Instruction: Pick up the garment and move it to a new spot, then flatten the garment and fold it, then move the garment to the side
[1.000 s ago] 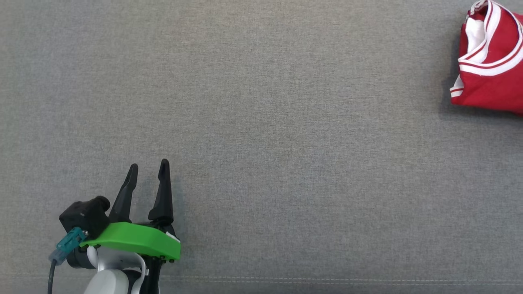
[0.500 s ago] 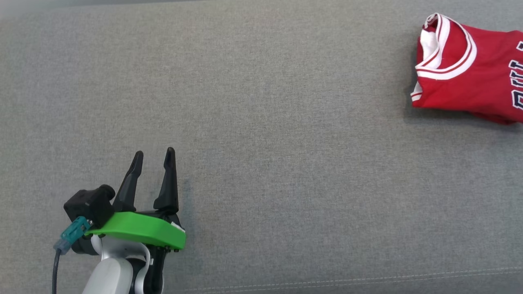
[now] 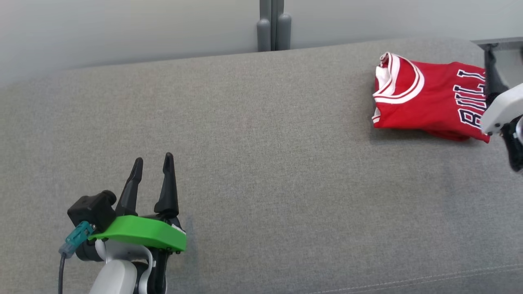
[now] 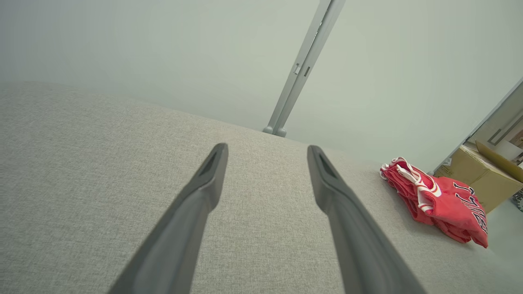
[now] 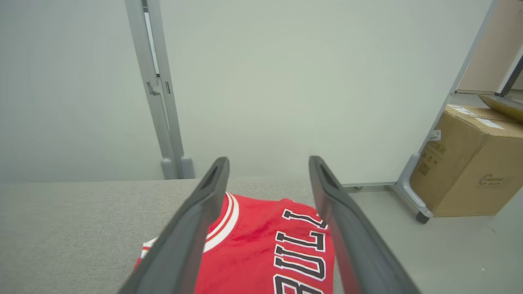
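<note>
The garment (image 3: pixel 425 98) is a red jersey with white trim and dark lettering, lying folded at the far right of the grey fabric surface (image 3: pixel 261 143). My right gripper (image 5: pixel 268 160) hovers open just above it, its fingers framing the lettering on the garment (image 5: pixel 261 245) in the right wrist view. In the head view that arm's pale casing (image 3: pixel 500 108) and one dark finger sit at the right edge. My left gripper (image 3: pixel 153 158) stands open and empty at the lower left, far from the garment (image 4: pixel 441 200). The left gripper (image 4: pixel 267 147) points over bare fabric.
A pale wall panel with a grey post (image 3: pixel 271 24) runs behind the surface. The surface ends just right of the garment, with floor and a cardboard box (image 5: pixel 470 175) beyond. A stitched seam (image 3: pixel 408 279) marks the near edge.
The head camera has swung up and to the right, so the whole garment and the back wall now show. My right arm has come into the picture at the right edge.
</note>
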`<state>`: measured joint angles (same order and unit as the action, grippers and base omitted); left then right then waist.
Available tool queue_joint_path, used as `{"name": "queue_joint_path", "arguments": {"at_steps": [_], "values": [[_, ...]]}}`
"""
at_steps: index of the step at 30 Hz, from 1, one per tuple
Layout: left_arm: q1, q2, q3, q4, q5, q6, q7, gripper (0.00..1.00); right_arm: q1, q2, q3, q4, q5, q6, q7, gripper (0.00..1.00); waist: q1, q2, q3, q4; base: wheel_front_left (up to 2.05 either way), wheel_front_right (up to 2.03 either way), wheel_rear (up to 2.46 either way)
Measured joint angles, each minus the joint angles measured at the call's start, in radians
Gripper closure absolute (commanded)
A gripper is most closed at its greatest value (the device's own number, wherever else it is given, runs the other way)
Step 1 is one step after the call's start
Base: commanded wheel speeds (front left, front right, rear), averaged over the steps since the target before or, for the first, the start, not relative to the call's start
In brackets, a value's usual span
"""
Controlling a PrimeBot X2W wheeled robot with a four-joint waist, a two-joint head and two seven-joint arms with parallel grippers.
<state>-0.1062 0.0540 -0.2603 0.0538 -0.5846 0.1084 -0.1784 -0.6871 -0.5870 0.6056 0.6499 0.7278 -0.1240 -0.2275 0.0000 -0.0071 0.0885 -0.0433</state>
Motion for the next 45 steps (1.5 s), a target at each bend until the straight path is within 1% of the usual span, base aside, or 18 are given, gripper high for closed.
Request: {"name": "queue_joint_path", "arguments": {"at_steps": [4,9,11,16,18,22,26,31,35,41,45], "values": [[0.014,0.000,0.001,0.006,-0.005,0.000,-0.003,0.00,0.070,0.044,0.005,-0.035,0.014,0.000,-0.005,0.00,0.0000,0.0000,-0.051,-0.011,0.00,0.00,0.00],[0.036,-0.001,0.004,0.010,-0.011,0.000,-0.010,0.00,0.125,0.076,-0.015,-0.082,0.026,-0.001,-0.019,0.00,0.0000,0.0000,-0.092,-0.017,0.00,0.00,0.00],[0.048,-0.001,0.005,0.012,0.007,0.001,-0.021,0.00,0.168,0.104,-0.026,-0.117,0.031,-0.001,-0.023,0.00,0.0000,0.0000,-0.115,-0.018,0.00,0.00,0.00],[0.072,-0.001,0.028,0.015,0.009,0.004,-0.033,0.00,0.253,0.164,-0.038,-0.165,0.026,-0.001,-0.023,0.00,0.0000,0.0000,-0.134,-0.013,0.00,0.00,0.00],[0.078,-0.001,0.029,0.019,0.014,0.007,-0.034,0.00,0.283,0.179,-0.062,-0.171,0.008,-0.001,-0.023,0.00,0.0000,0.0000,-0.136,-0.010,0.00,0.00,0.00],[0.098,-0.001,0.031,0.025,0.037,0.007,-0.035,0.00,0.330,0.194,-0.149,-0.222,-0.049,-0.002,-0.023,0.00,0.0000,0.0000,-0.140,-0.001,0.00,0.00,0.00],[0.124,-0.001,0.035,0.027,0.044,0.007,-0.043,0.00,0.373,0.239,-0.181,-0.279,-0.127,-0.002,-0.023,0.00,0.0000,0.0000,-0.142,0.002,0.00,0.00,0.00],[0.159,-0.001,0.049,0.034,0.053,0.008,-0.043,0.00,0.461,0.268,-0.237,-0.323,-0.191,-0.002,-0.023,0.00,0.0000,0.0000,-0.144,0.002,0.00,0.00,0.00],[0.188,-0.001,0.060,0.036,0.062,0.009,-0.044,0.00,0.522,0.304,-0.261,-0.359,-0.229,-0.002,-0.023,0.00,0.0000,0.0000,-0.146,0.002,0.00,0.00,0.00],[0.205,0.002,0.062,0.038,0.095,0.011,-0.044,0.00,0.593,0.339,-0.299,-0.413,-0.279,-0.002,-0.023,0.00,0.0000,0.0000,-0.147,0.003,0.00,0.00,0.00],[0.216,0.004,0.064,0.040,0.107,0.011,-0.044,0.00,0.638,0.363,-0.305,-0.436,-0.305,-0.002,-0.023,0.00,0.0000,0.0000,-0.147,0.005,0.00,0.00,0.00]]}}
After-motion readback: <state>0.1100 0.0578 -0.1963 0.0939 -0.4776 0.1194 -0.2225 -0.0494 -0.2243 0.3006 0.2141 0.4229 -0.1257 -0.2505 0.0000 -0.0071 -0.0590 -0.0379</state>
